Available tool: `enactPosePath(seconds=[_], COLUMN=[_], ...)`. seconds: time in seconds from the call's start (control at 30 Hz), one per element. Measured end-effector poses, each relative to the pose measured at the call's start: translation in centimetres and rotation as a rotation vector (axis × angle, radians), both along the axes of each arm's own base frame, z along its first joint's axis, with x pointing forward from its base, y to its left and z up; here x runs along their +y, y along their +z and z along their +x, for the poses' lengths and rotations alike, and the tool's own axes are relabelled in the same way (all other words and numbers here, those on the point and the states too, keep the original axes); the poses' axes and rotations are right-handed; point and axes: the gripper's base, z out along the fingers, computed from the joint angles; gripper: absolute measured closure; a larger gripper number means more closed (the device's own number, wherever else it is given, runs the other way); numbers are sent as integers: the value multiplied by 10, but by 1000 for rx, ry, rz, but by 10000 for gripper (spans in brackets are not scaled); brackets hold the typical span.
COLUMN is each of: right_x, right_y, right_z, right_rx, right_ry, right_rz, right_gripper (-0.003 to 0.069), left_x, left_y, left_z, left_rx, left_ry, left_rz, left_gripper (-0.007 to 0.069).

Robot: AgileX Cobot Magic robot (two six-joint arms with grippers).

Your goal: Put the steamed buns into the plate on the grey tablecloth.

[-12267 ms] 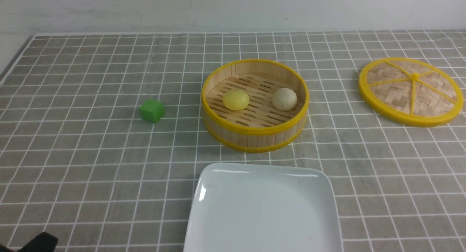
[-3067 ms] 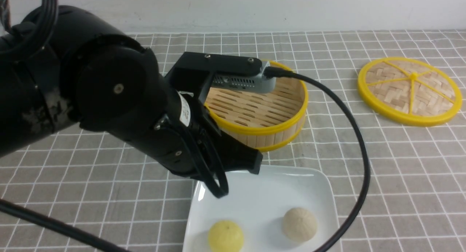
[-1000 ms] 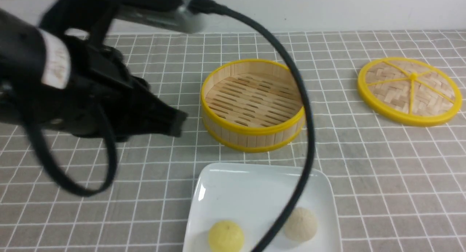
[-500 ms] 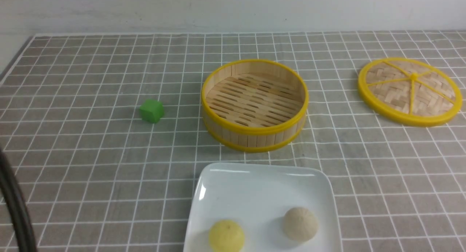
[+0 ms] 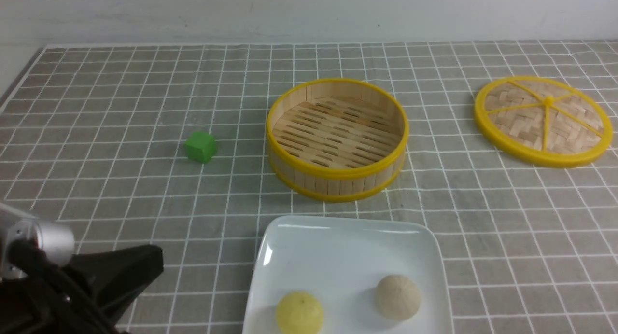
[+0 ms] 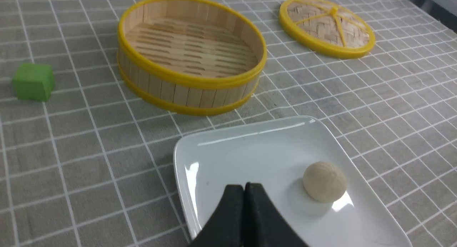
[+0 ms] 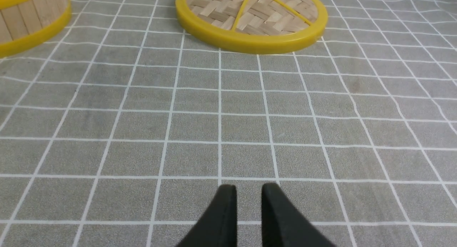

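Note:
Both steamed buns lie in the near half of the white square plate on the grey tablecloth: the pale yellow one on the left, the beige one on the right. My left gripper is shut and empty, raised at the near left, its tips left of the plate. In the left wrist view the beige bun shows and the fingers hide the yellow one. My right gripper hovers over bare cloth, a narrow gap between its fingers, nothing in it. It does not show in the front view.
The round bamboo steamer with a yellow rim stands empty behind the plate. Its woven lid lies flat at the far right. A green cube sits left of the steamer. The left arm fills the near left corner.
The left arm swept away from in front of the steamer, left the front view, and now shows at the near left corner. Its jaws closed. The buns went from the steamer to the plate; plate and steamer have not moved.

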Motion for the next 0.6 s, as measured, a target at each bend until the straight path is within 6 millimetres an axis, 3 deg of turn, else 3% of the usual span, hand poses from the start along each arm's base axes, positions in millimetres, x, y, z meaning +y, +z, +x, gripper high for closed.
enactPosePath(seconds=[0.23,0.6], right_x=[0,0], right_y=[0,0], right_z=[0,0], right_rx=[0,-1], right_ry=[0,0], right_rz=[0,0], right_gripper=[515,503], left_x=[0,4], left_y=[-2,-16], left_z=[0,1], left_rx=[46,-23], left_ry=[22,9], left_rz=[-53,62], left_gripper=[608,602])
